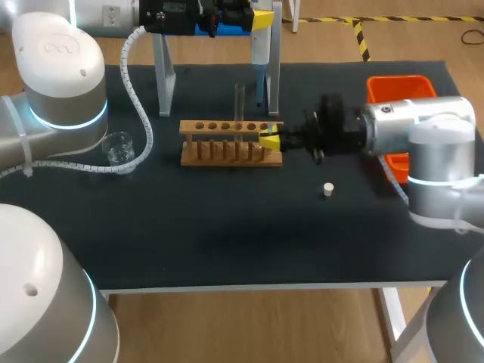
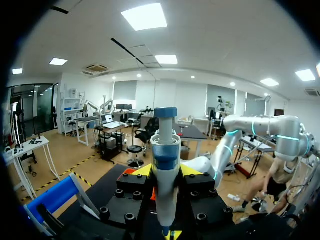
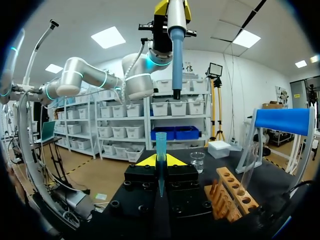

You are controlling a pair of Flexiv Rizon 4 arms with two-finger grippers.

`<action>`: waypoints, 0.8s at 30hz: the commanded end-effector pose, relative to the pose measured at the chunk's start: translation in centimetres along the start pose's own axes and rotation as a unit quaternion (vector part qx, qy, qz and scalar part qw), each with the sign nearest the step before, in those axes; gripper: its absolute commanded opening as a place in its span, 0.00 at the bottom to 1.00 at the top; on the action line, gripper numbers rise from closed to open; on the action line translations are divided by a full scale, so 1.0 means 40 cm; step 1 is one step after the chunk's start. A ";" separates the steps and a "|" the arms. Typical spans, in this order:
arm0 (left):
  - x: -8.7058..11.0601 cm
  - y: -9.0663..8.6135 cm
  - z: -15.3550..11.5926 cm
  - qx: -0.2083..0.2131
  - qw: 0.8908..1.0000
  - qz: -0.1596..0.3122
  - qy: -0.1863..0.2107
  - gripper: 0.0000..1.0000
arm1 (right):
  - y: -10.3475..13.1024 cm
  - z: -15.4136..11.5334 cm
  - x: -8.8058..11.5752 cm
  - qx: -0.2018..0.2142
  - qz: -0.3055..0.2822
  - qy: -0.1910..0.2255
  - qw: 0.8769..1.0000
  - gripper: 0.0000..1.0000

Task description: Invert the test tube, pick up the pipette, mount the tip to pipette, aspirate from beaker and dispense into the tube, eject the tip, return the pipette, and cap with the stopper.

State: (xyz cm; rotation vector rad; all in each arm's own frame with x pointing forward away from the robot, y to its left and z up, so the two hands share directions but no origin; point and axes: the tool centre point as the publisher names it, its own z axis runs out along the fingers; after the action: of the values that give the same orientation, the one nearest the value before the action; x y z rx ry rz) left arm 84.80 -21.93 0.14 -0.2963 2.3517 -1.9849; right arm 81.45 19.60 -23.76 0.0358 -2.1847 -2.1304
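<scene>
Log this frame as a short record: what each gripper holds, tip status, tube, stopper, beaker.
left gripper: shut on pipette, held upright
right gripper: shut on pipette tip, below the pipette's nose
tip mounted: not yet, gap visible in right wrist view
test tube: standing in wooden rack
stopper: lying on table, tube uncapped
beaker: on table, apart from rack

R gripper (image 3: 160, 161) held tip (image 3: 160, 142); rack (image 3: 235, 195) sat just beside it, beaker (image 3: 197, 162) ahead, pipette (image 3: 176, 55) up above in L gripper (image 2: 166, 172).
</scene>
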 end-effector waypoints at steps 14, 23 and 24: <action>-0.001 0.002 0.000 0.002 1.000 0.001 0.001 0.00 | 0.004 0.039 -0.021 0.001 0.003 -0.009 1.000 0.00; -0.001 0.002 0.000 0.002 1.000 0.001 0.001 0.00 | 0.020 0.040 -0.024 -0.005 0.001 -0.010 1.000 0.00; -0.001 0.002 0.000 0.002 1.000 0.001 0.001 0.00 | 0.022 0.040 -0.024 -0.005 0.001 -0.009 1.000 0.00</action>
State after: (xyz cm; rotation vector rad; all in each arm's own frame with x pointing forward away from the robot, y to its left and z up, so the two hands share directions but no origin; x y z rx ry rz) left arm 84.80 -21.92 0.14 -0.2963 2.3518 -1.9849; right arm 82.38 21.30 -23.14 0.0144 -2.1806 -2.1492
